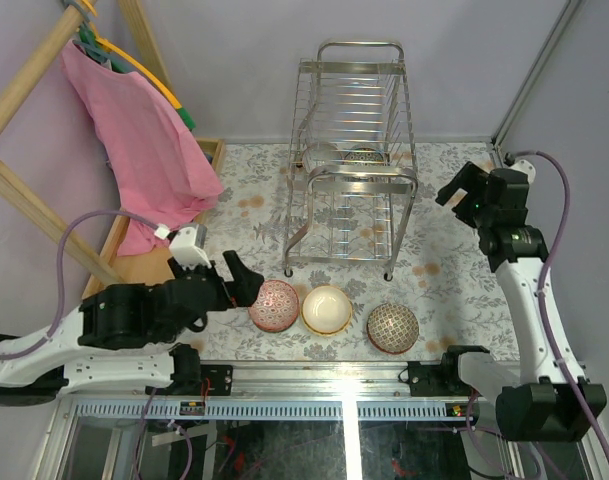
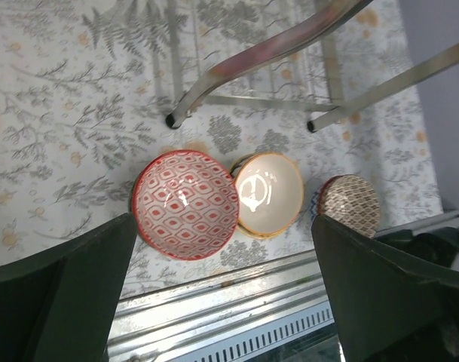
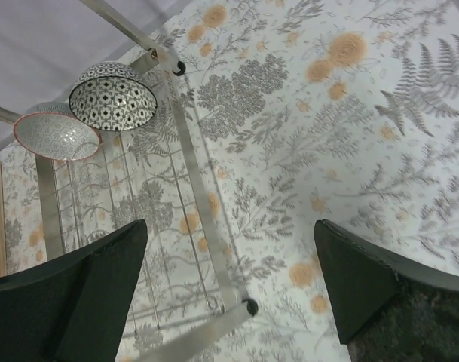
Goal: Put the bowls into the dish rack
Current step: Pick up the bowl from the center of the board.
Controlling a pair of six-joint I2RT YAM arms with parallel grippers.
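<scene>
- Three bowls sit in a row on the tabletop (image 1: 444, 270) near your edge: a red-white bowl (image 1: 273, 305), a cream bowl (image 1: 327, 309) and a brown-patterned bowl (image 1: 392, 328).
- Two more are in the dish rack (image 1: 352, 190), side by side: a black-and-white bowl (image 3: 112, 96) and a grey bowl (image 3: 56, 136).
- Your left jaws are spread wide and empty, high above the table, to the left of the red-white bowl.
- Your right jaws are spread too, also empty, off to the rack's right.
</scene>
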